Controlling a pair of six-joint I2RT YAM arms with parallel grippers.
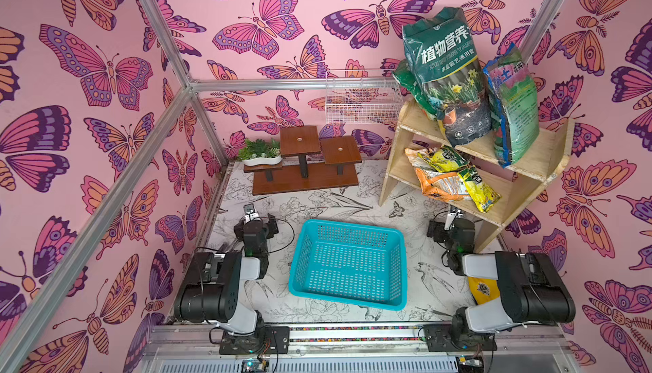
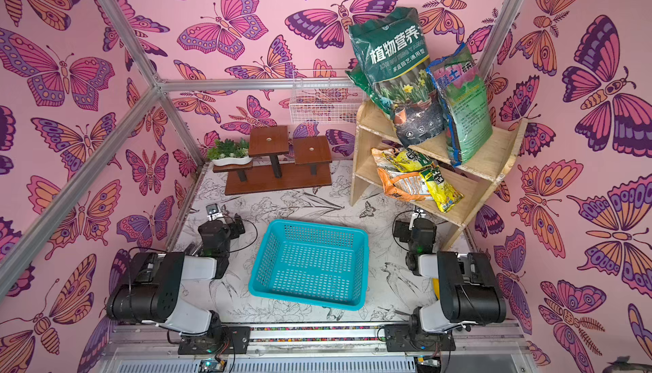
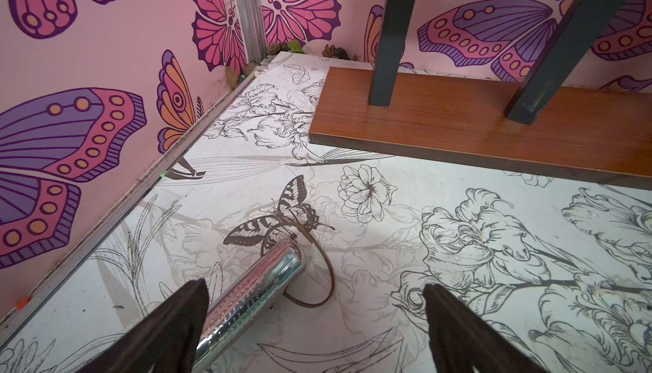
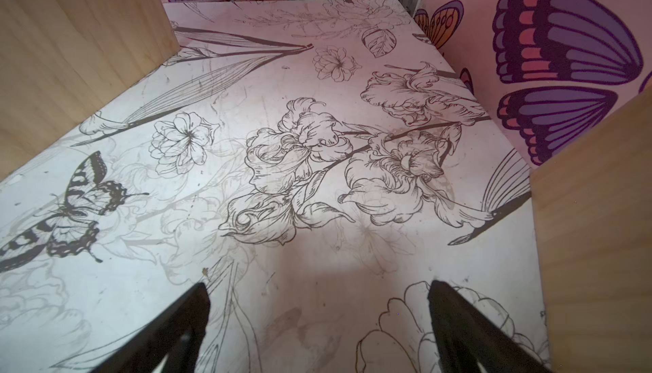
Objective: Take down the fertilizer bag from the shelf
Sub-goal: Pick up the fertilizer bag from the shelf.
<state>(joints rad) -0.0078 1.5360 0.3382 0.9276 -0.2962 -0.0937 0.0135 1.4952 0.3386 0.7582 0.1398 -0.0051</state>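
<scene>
And here the pale plywood two-tier shelf (image 1: pixel 395 163) is seen at the far right corner of the counter (image 1: pixel 317 205). The right end effector (image 4: pixel 318 284) is held low in front of it and aimed beneath the lower tier, its fingers spread wide with nothing between them. The left end effector (image 3: pixel 314 285) is likewise spread, low near the counter's left edge. A shiny chrome tube (image 3: pixel 254 293) lies on the counter beside one finger and, as far as can be judged, is not gripped. The fertilizer bag is taken to be the crinkled yellow plastic bag (image 1: pixel 480 191) on the lower tier, with its end at the tier's front edge and an orange plastic bag (image 1: pixel 437 186) beside it, though which bag is meant cannot be told for certain. The reach is best made by the right arm. The wrist should be raised to the lower tier and the bag's near end pinched across its thin edge. It should then be drawn outward and clear before being lowered, so that the orange bag is not dragged along and the tall green soil bag (image 1: pixel 448 81) on the top tier is not knocked.
</scene>
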